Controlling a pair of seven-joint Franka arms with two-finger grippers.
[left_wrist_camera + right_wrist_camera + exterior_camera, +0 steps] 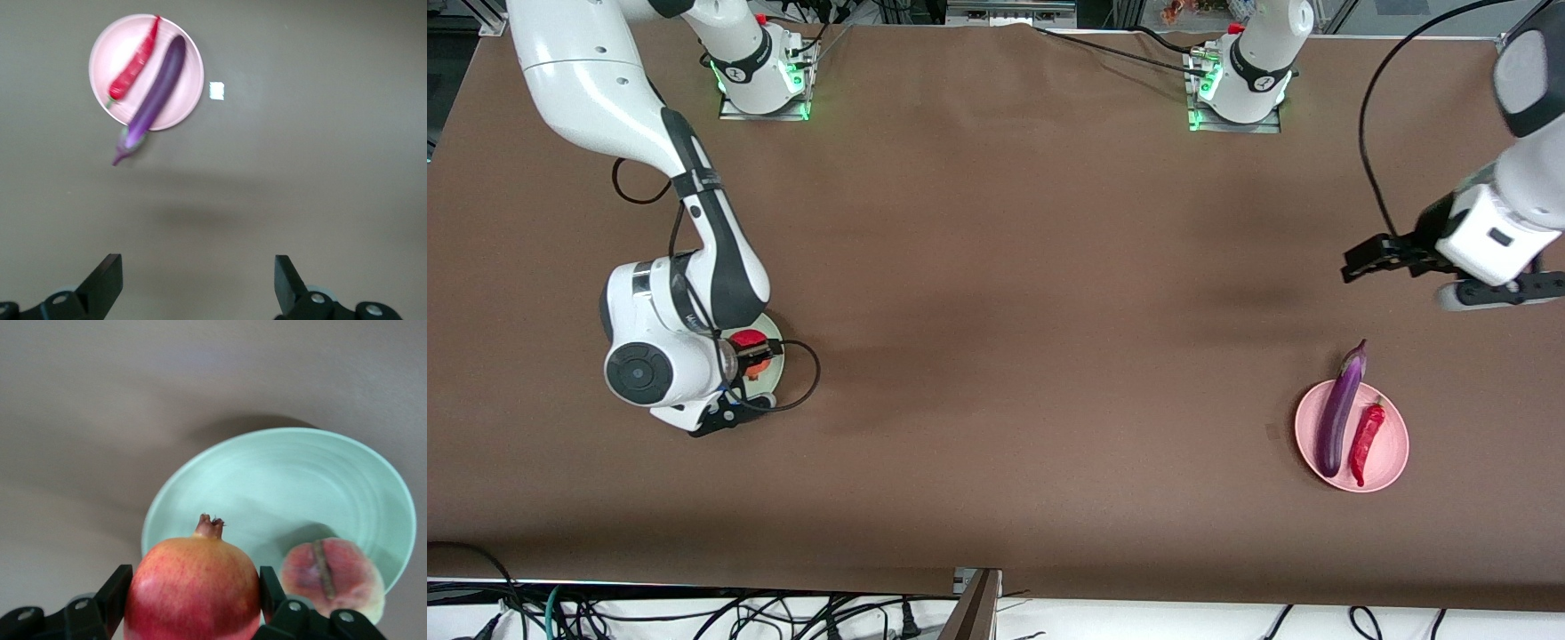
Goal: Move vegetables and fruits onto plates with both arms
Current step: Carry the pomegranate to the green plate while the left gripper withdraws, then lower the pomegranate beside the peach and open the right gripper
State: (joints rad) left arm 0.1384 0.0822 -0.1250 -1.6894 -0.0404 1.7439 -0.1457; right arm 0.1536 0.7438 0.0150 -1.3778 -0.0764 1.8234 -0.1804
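Front view: brown table (996,293); right gripper (193,607) clamped on red fruit (192,590) over mint plate (267,487) near right arm's edge, left gripper (199,283) wide open, moving over left arm's edge.

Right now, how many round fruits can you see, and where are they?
2. The red round fruit with a small nub is clamped in the right gripper over the pale mint green plate. The pale yellow, pink-blushed peach rests on that plate, largely hidden in the front view.

Robotics lab, brown-covered table (996,267), bolted arm bases w/ LEDs (765,84), loose cables (694,613)
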